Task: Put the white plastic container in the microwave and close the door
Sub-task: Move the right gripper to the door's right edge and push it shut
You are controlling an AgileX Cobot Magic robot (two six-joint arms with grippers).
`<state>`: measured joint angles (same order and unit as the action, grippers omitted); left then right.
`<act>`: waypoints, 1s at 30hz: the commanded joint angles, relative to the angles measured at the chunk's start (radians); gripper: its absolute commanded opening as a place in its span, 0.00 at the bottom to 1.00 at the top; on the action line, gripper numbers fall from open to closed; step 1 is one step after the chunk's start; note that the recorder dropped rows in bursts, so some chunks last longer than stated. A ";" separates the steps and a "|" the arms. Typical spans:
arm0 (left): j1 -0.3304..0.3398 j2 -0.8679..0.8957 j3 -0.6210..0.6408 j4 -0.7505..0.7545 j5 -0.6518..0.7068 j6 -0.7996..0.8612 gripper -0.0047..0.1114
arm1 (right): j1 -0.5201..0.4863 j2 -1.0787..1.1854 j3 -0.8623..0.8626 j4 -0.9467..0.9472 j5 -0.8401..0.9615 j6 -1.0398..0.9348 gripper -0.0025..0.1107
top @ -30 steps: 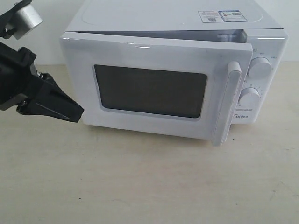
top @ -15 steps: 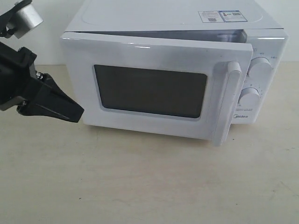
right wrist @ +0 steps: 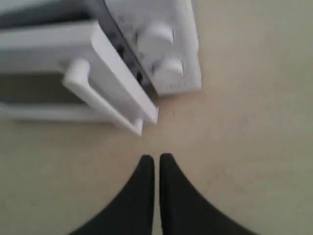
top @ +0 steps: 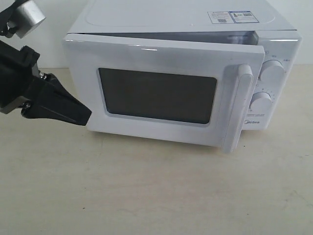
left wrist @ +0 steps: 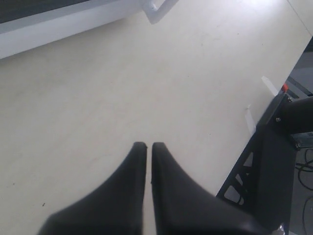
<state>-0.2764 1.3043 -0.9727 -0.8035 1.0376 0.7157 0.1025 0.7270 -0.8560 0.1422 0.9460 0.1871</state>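
The white microwave (top: 195,22) stands at the back of the table. Its door (top: 156,95), with a dark mesh window and a vertical bar handle (top: 240,105), is almost shut, ajar by a narrow gap along the top. My left gripper (top: 84,116) is shut and empty, its tip close to the door's hinge-side lower corner. In the left wrist view its fingers (left wrist: 139,161) hover over bare table. My right gripper (right wrist: 156,159) is shut and empty, over the table in front of the door handle (right wrist: 100,95) and dials (right wrist: 156,38). The white plastic container is out of view.
The pale table top (top: 146,191) stretches in front of the microwave. Two round dials (top: 270,71) sit to the right of the door. A black frame (left wrist: 274,161) stands past the table's edge in the left wrist view.
My left gripper has shifted slightly right and up toward the door's lower left corner. The door stands the same.
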 commanded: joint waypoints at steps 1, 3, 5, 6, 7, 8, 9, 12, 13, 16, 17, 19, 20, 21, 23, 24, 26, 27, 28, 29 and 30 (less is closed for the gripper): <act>-0.004 -0.001 0.001 -0.016 0.009 0.005 0.08 | -0.003 0.160 0.036 0.124 0.066 -0.077 0.02; -0.004 -0.001 0.001 -0.016 0.009 0.005 0.08 | -0.003 0.224 0.050 0.243 0.018 -0.210 0.02; -0.004 -0.001 0.001 -0.016 0.009 0.005 0.08 | 0.000 0.276 0.063 0.451 -0.105 -0.435 0.02; -0.004 -0.001 0.001 -0.016 0.009 0.005 0.08 | 0.000 0.286 0.063 0.540 -0.179 -0.516 0.02; -0.004 -0.001 0.001 -0.016 0.009 0.005 0.08 | 0.000 0.286 0.063 0.564 -0.223 -0.538 0.02; -0.004 -0.001 0.001 -0.016 0.009 0.005 0.08 | 0.000 0.286 0.063 0.567 -0.309 -0.541 0.02; -0.004 -0.001 0.001 -0.016 0.009 0.005 0.08 | 0.000 0.286 0.065 0.567 -0.357 -0.556 0.02; -0.004 -0.001 0.001 -0.016 0.007 0.005 0.08 | 0.000 0.286 0.065 0.586 -0.480 -0.618 0.02; -0.004 -0.001 0.001 -0.016 0.002 0.007 0.08 | 0.000 0.295 0.065 0.603 -0.493 -0.622 0.02; -0.004 -0.001 0.001 -0.016 -0.019 0.010 0.08 | 0.047 0.347 0.065 0.653 -0.501 -0.702 0.02; -0.004 -0.001 0.001 -0.016 -0.022 0.010 0.08 | 0.088 0.373 0.065 0.660 -0.517 -0.721 0.02; -0.004 -0.001 0.001 -0.016 -0.022 0.010 0.08 | 0.159 0.420 0.065 0.656 -0.572 -0.724 0.02; -0.004 -0.001 0.001 -0.016 -0.022 0.010 0.08 | 0.176 0.434 0.065 0.656 -0.594 -0.724 0.02; -0.004 -0.001 0.001 -0.016 -0.018 0.010 0.08 | 0.189 0.447 0.065 0.656 -0.619 -0.724 0.02; -0.004 -0.001 0.001 -0.016 -0.018 0.010 0.08 | 0.199 0.465 0.065 0.656 -0.658 -0.719 0.02; -0.004 -0.001 0.001 -0.016 -0.018 0.010 0.08 | 0.199 0.474 0.065 0.660 -0.677 -0.719 0.02; -0.004 -0.001 0.001 -0.016 -0.018 0.010 0.08 | 0.199 0.484 0.065 0.660 -0.706 -0.717 0.02; -0.004 -0.001 0.001 -0.016 -0.018 0.010 0.08 | 0.199 0.492 0.065 0.660 -0.722 -0.717 0.02; -0.004 -0.001 0.001 -0.016 -0.018 0.010 0.08 | 0.199 0.494 0.065 0.660 -0.735 -0.717 0.02; -0.004 -0.001 0.001 -0.016 -0.018 0.010 0.08 | 0.199 0.505 0.065 0.660 -0.741 -0.717 0.02; -0.004 -0.001 0.001 -0.016 -0.018 0.010 0.08 | 0.199 0.510 0.065 0.660 -0.751 -0.717 0.02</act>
<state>-0.2764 1.3043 -0.9727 -0.8054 1.0207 0.7190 0.2990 1.2198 -0.7955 0.8032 0.2303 -0.5238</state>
